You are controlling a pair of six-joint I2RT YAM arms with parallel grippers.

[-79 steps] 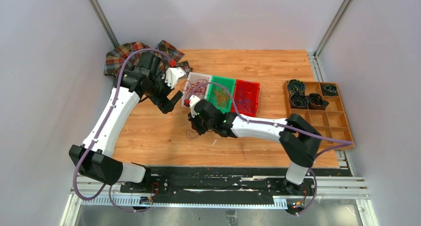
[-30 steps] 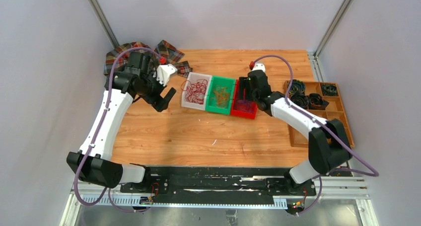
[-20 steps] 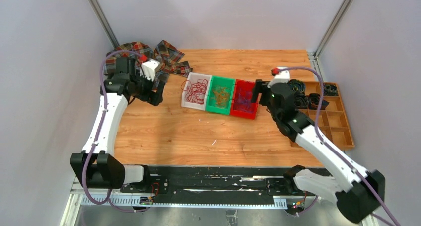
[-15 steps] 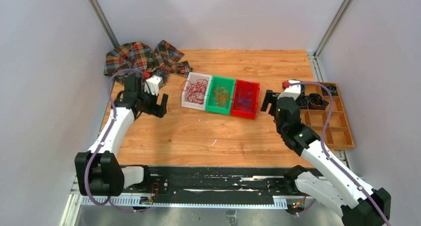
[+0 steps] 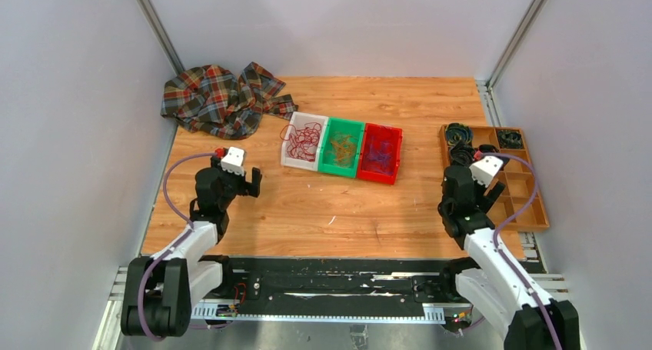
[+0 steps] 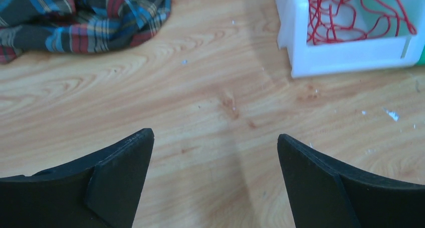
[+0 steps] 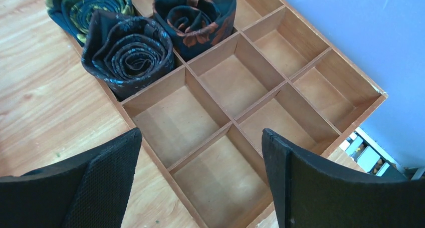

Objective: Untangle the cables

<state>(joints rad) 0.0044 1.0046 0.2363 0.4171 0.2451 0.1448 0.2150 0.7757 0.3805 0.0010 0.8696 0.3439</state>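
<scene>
Wood-grain table (image 5: 369, 211), light brown, with a few pale specks on its surface.

Bins, three in a row at mid-table, touching side to side:
- White bin (image 6: 346, 62), holding red cables (image 6: 351, 12) in a loose bunch. The left wrist view cuts off its far part.
- Green bin (image 5: 343, 146), holding orange cables (image 5: 344, 144), too fine from above to trace single strands.
- Red bin (image 5: 380, 151), holding purple cables (image 5: 379, 156), hard to tell apart from the red floor.

Plaid cloth (image 5: 219, 96), crumpled at the far left corner. Only its near edge shows in the left wrist view.

Wooden divider tray (image 7: 230, 120), at the right edge of the table. Rolled dark fabric strips (image 7: 128, 55) fill some far compartments, and the near compartments are bare wood. The top roll is cut by the frame edge.

Left gripper (image 6: 213, 153), jaws spread wide over bare table, nothing between them, near the white bin but apart from it.

Right gripper (image 7: 200, 138), jaws spread wide above the tray, nothing between them. From above, a finger shows past the wrist, over the tray.
</scene>
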